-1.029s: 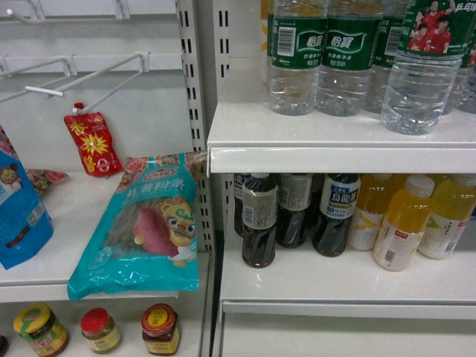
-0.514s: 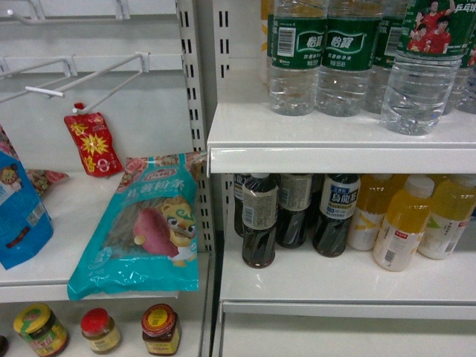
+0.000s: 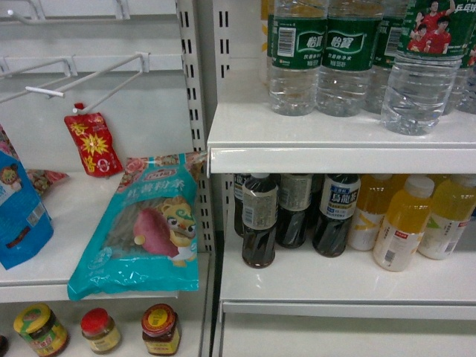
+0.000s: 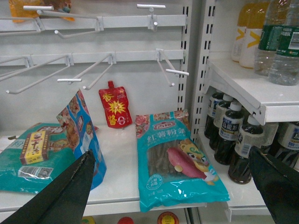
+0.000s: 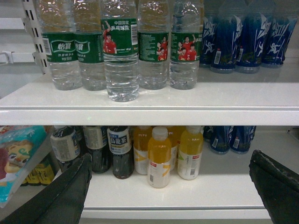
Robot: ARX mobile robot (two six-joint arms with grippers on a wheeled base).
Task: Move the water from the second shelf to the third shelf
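Several bottles of water stand in a row on the upper white shelf (image 3: 335, 152). One water bottle (image 3: 425, 71), its green label showing red-shirted players, stands nearest the shelf's front edge. In the right wrist view that front bottle (image 5: 120, 58) is ahead of the row. My right gripper (image 5: 170, 154) is open, below and in front of the shelf, holding nothing. My left gripper (image 4: 171, 150) is open too, facing the left bay, with water bottles (image 4: 285, 51) at its upper right. Neither gripper shows in the head view.
The lower shelf (image 3: 335, 286) holds dark tea bottles (image 3: 259, 223) and yellow juice bottles (image 3: 405, 227). Blue bottles (image 5: 243, 37) stand right of the water. The left bay has a teal packet (image 3: 145, 230), a red pouch (image 3: 93, 141), wire hooks (image 3: 74, 78) and jars (image 3: 160, 327).
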